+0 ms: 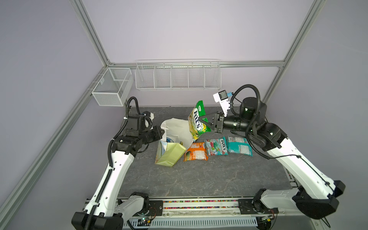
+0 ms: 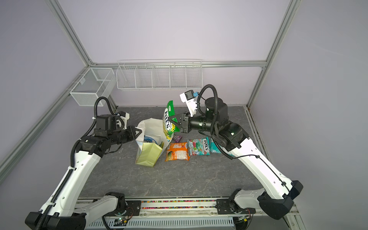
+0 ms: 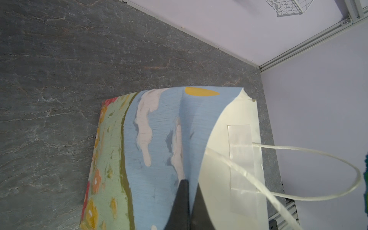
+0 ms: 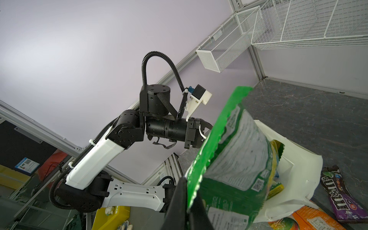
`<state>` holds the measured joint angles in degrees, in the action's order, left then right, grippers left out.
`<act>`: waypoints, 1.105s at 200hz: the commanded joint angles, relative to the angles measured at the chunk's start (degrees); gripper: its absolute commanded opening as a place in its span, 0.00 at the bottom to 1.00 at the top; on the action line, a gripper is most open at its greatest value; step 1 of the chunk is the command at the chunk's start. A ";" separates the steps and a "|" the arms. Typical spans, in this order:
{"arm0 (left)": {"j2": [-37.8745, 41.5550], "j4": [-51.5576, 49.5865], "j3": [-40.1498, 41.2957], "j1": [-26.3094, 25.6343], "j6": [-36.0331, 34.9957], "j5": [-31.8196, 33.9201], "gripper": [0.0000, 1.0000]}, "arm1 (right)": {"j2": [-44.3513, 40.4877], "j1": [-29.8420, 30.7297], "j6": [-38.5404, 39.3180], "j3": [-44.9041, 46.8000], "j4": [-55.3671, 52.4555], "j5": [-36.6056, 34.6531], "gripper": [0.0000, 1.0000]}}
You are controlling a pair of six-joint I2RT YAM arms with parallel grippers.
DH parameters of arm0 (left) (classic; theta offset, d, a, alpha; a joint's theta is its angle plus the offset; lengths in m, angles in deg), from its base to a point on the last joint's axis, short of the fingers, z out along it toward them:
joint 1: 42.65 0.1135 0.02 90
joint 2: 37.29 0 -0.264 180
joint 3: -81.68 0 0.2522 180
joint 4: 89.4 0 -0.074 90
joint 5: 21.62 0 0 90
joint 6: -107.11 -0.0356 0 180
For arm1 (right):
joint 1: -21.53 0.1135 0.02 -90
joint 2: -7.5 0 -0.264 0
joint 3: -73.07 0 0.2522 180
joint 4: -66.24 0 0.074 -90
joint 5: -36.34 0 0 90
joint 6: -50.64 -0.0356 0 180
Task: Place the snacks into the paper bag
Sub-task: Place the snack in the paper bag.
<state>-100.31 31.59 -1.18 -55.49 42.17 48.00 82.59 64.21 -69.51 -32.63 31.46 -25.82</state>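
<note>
My right gripper (image 1: 204,121) is shut on the edge of the green FOX'S pouch (image 1: 196,121), which hangs tilted over the open mouth of the paper bag (image 1: 169,153). In the right wrist view the gripper (image 4: 188,183) pinches the pouch's (image 4: 235,159) green seam. My left gripper (image 3: 191,185) is shut on the bag's rim (image 3: 209,139) and holds the mouth open. A blue packet (image 2: 148,138) shows inside the bag. Orange (image 1: 196,154), teal-red FOX'S (image 1: 216,146) and teal (image 1: 239,148) pouches lie flat in a row to the bag's right. A brown-purple M&M's pack (image 2: 177,137) lies behind the orange one.
A white mesh basket (image 1: 112,86) and a long white wire rack (image 1: 178,76) hang on the walls behind the table. The bag's white cord handle (image 3: 318,151) loops out past the rim. Grey stone-patterned tabletop (image 1: 199,179) stretches in front of the pouches.
</note>
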 commanded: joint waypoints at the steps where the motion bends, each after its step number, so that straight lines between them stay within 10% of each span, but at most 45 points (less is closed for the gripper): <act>1: -0.08 1.93 0.46 -0.34 -0.04 -0.06 0.00 | 0.19 0.83 0.01 -1.76 4.88 -0.68 0.07; 221: -3.11 0.81 -3.23 -0.16 -1.85 -0.18 0.00 | 9.34 1.52 -10.98 1.68 12.49 -7.61 0.07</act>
<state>-103.00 31.91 -2.25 -55.47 40.64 48.17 91.44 65.28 -78.86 -31.80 38.81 -32.51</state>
